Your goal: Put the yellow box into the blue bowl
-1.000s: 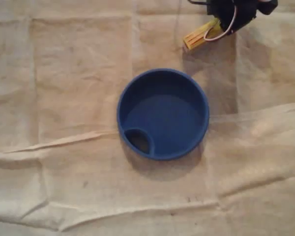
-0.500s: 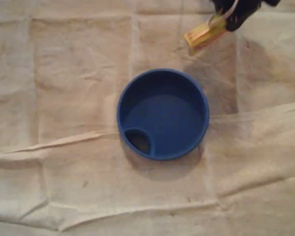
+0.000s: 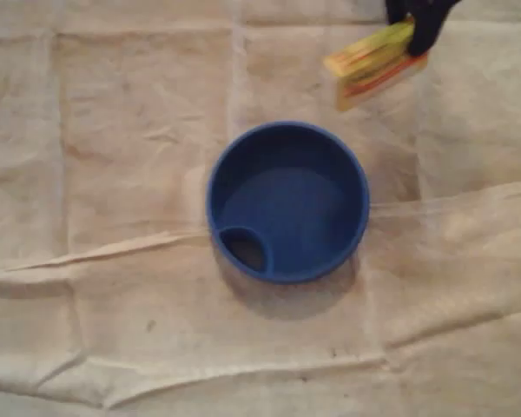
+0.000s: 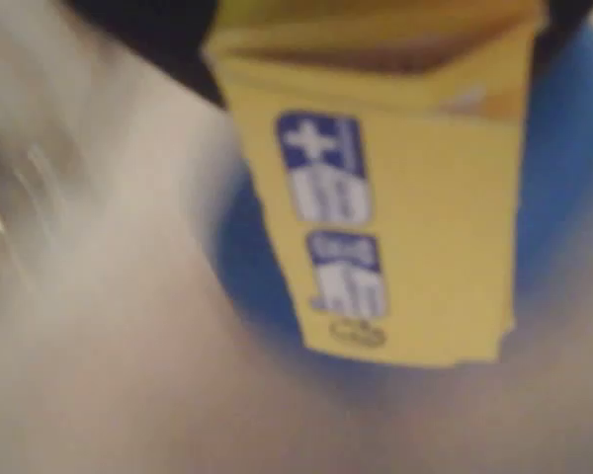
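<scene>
claw [image 3: 419,24] clamped on one end of the yellow box [image 3: 373,61] | box is far-right in the overhead view, just past the blue bowl [image 3: 288,201], not in it | bowl sits mid-cloth [image 3: 113,139] | wrist view's blurry, box in front of bowl

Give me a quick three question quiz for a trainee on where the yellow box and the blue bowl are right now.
1. In the overhead view, where does the yellow box show relative to the blue bowl? A upper right; B lower left; C straight below.
2. True or false: the box lies inside the bowl.
3. What is clamped on the box?
Key: 1 A. 2 False. 3 The gripper.
</scene>
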`<state>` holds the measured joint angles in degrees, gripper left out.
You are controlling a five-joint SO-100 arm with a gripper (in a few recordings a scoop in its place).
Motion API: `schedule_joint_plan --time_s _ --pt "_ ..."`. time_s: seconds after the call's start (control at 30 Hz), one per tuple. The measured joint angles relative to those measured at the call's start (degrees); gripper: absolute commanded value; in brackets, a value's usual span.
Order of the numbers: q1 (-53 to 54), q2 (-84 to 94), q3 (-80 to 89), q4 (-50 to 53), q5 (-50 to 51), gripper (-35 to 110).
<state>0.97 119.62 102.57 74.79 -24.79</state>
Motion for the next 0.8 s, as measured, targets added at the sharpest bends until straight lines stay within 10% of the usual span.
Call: schedule_joint_plan --time_s 0.8 --pt "11.95 -49.66 -44.12 -1.32 -0.18 0"
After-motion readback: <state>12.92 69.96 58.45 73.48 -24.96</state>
